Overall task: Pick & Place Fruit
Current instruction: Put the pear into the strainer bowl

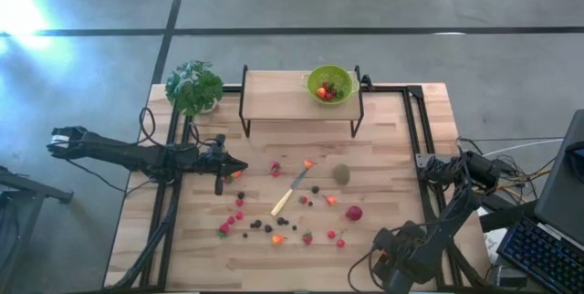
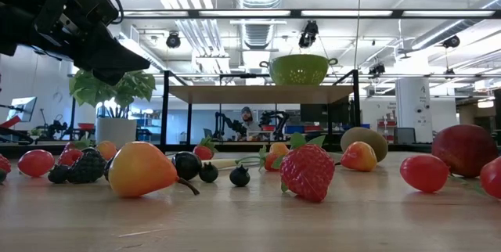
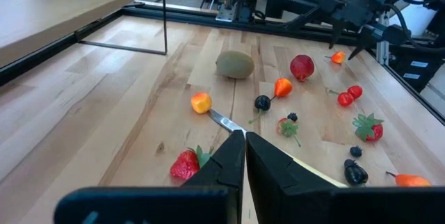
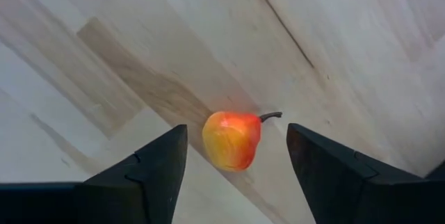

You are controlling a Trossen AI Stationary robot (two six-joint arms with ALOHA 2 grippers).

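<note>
Small fruit lies scattered over the wooden table (image 1: 401,148): red strawberries (image 1: 224,228), dark berries (image 1: 256,225), a brown-green kiwi (image 1: 341,174) and a dark red ball (image 1: 354,213). My right gripper (image 4: 236,128) points down at the table's near right, open. Its fingers stand on either side of an orange-yellow pear-shaped fruit (image 4: 231,140), above it and not touching; the fruit rests on its side on the wood, with its stem showing. The left wrist view shows this fruit (image 3: 337,58) under that gripper. My left gripper (image 3: 245,140) waits shut above the table's left middle (image 1: 235,168).
A pale-handled knife (image 1: 287,198) lies among the fruit in the middle. A green colander (image 1: 330,84) with red fruit in it stands on a raised wooden shelf (image 1: 274,98) at the back. A potted plant (image 1: 193,87) stands at the far left. Black frame rails (image 1: 412,130) run along the table's sides.
</note>
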